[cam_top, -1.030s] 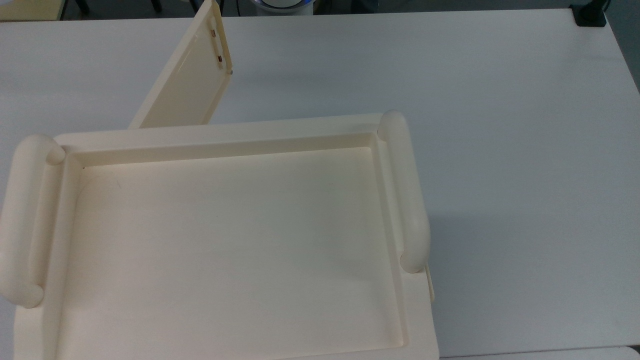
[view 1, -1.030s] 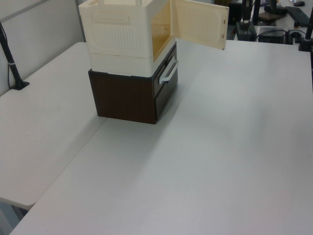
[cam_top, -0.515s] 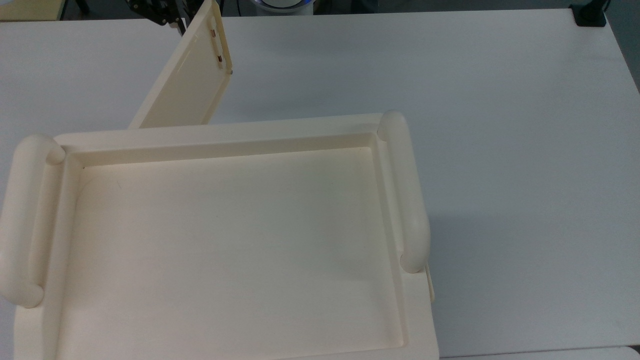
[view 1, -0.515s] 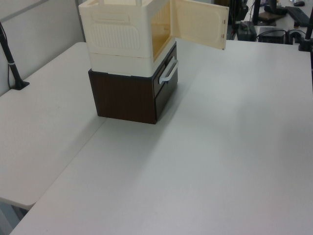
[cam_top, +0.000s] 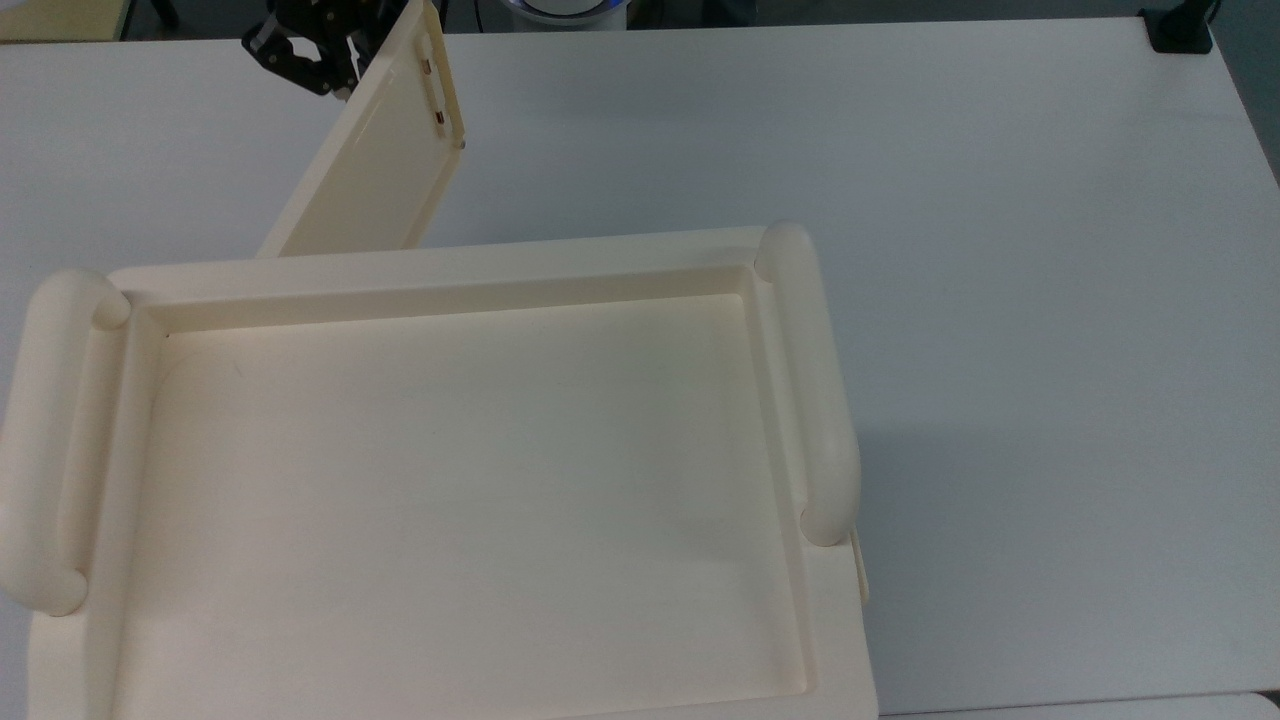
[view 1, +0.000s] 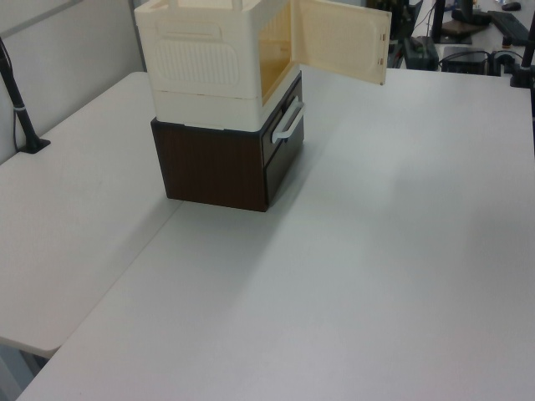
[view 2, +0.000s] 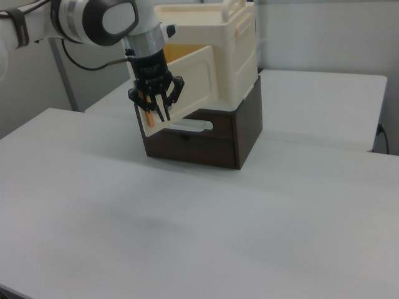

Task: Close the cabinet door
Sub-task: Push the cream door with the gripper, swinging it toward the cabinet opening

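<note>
My hand (view 2: 156, 106), fingers apart and empty, hangs beside the free edge of the flat cream plastic cabinet door (cam_top: 385, 160), which stands wide open over the white bench (cam_top: 900, 200); light, stiff, hinged: push outer face near edge.

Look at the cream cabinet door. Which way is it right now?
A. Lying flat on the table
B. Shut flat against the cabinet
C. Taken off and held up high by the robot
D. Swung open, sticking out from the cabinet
D: the cabinet door stands out from the cream cabinet, leaving its inside open, with the gripper at the door's free edge.
</note>
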You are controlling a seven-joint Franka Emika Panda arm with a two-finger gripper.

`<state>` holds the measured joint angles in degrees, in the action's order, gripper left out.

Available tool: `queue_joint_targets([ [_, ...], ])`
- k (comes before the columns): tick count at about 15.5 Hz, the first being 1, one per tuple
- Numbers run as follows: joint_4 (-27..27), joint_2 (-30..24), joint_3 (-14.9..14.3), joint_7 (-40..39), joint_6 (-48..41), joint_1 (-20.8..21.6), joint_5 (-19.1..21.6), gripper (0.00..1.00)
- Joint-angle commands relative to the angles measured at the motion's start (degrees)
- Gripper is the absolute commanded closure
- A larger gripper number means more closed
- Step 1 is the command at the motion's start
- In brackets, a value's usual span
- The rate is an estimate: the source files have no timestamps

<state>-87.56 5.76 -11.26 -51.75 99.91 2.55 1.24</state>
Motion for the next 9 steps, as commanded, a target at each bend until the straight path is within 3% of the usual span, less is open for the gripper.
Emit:
queue_joint_targets([
  [1,1.69,1.80,-0.34,-0.99,3.09,1.14,3.32,0.86],
  [9,7.14,5.31,0.18,11.47,7.56,5.88,5.97,0.90],
])
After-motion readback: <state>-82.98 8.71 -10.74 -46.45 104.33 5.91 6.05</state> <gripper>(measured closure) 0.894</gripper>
